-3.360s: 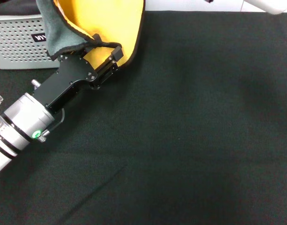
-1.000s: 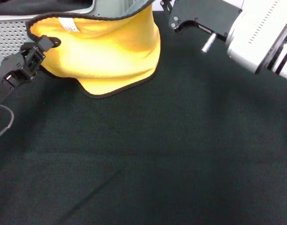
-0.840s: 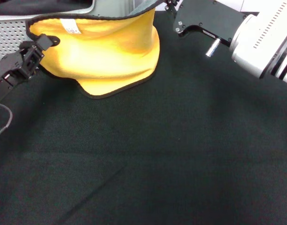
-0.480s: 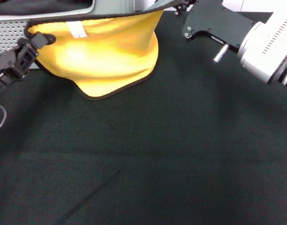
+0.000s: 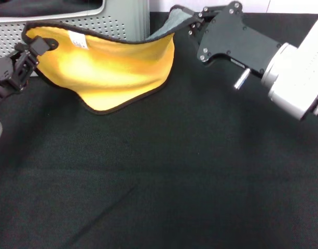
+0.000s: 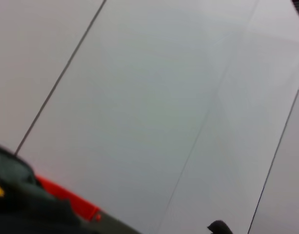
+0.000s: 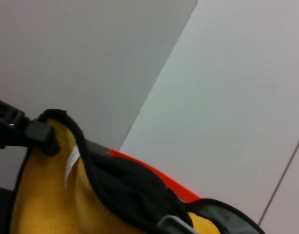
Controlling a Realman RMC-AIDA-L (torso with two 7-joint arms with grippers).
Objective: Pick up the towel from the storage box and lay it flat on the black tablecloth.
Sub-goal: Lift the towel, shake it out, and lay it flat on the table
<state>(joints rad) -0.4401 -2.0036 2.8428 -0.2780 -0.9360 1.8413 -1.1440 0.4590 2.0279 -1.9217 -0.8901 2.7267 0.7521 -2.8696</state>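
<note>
The towel (image 5: 114, 67) hangs stretched between the two grippers above the black tablecloth (image 5: 174, 176), yellow side toward the head camera, its lower edge sagging in a curve that seems to touch the cloth (contact is hard to confirm). The left gripper (image 5: 31, 49) has its jaws clenched on the corner near the white tag (image 5: 77, 38). The right gripper (image 5: 192, 23) grips the opposite corner, its jaws closed on the tip of the grey fabric. The storage box (image 5: 96, 23) sits behind, cut off by the frame's top edge. The left wrist view shows mostly pale wall.
</note>
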